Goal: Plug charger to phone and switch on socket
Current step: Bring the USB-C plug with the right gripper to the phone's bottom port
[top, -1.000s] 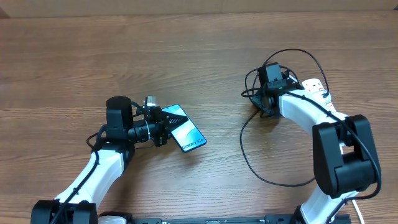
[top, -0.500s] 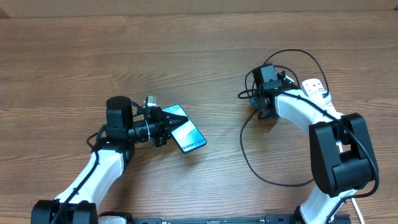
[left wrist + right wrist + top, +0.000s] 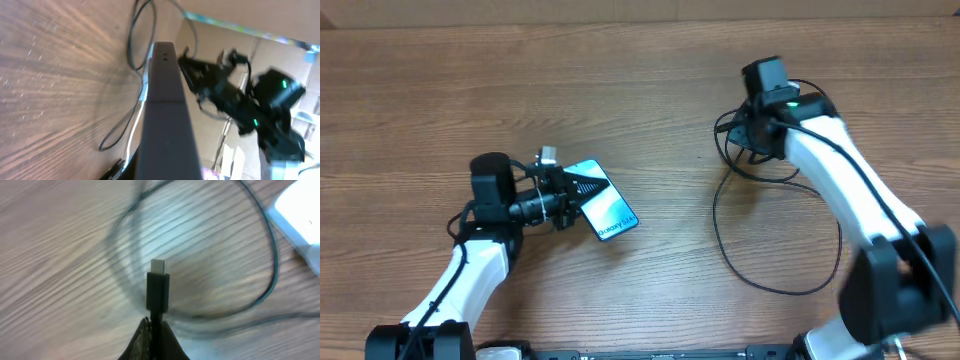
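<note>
Grip on the charger (image 3: 158, 285) is now completed by the right gripper (image 3: 155, 330), clenched just behind the exposed connector, while the phone (image 3: 610, 212) is held clamped and tilted by the left gripper (image 3: 582, 187), so insertion is judged possible next.

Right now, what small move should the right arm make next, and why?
Probably carry the right gripper toward the free end of the phone. It is shut on the charger connector with the tip exposed, the left gripper holds the phone's other end, and a stretch of table separates them.
</note>
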Controlling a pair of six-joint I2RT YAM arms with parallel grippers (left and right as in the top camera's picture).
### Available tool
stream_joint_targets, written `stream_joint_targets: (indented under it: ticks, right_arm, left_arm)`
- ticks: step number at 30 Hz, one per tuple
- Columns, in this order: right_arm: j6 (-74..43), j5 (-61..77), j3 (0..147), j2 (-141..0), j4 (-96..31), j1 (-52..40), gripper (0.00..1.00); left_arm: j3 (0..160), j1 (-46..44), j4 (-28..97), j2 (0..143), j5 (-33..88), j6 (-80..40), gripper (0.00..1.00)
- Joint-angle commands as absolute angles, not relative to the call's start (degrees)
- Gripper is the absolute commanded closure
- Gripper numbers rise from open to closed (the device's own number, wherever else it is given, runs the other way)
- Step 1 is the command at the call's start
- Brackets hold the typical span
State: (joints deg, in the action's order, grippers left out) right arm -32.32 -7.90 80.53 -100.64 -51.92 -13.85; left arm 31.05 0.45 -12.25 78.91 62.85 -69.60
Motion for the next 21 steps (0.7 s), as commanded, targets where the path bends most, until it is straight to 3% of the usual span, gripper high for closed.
stream_joint_targets:
  ticks: [1,6,11,21]
  right_arm:
    - [-24.3,11.5,82.2,-91.6,-59.0,-13.9,0.96]
    - [-11.1,27.6,81.4,-85.9,-71.2,-17.8,0.96]
    - [-8.7,28.7,78.4,-81.3,-76.9,-25.4,0.96]
    - [-16.0,37.4,62.8,-75.3,-60.1,-36.2,0.96]
  left_arm:
    - [34.3,2.8,-15.1,79.1,68.9,-67.6,0.96]
    - [38.3,3.7,-20.0,81.9,73.4,-65.7,0.96]
    - [46.1,3.7,-25.6,90.7,84.8,-65.8,0.96]
    - [53.1,2.5,-26.3,99.9,88.1,-66.3,0.96]
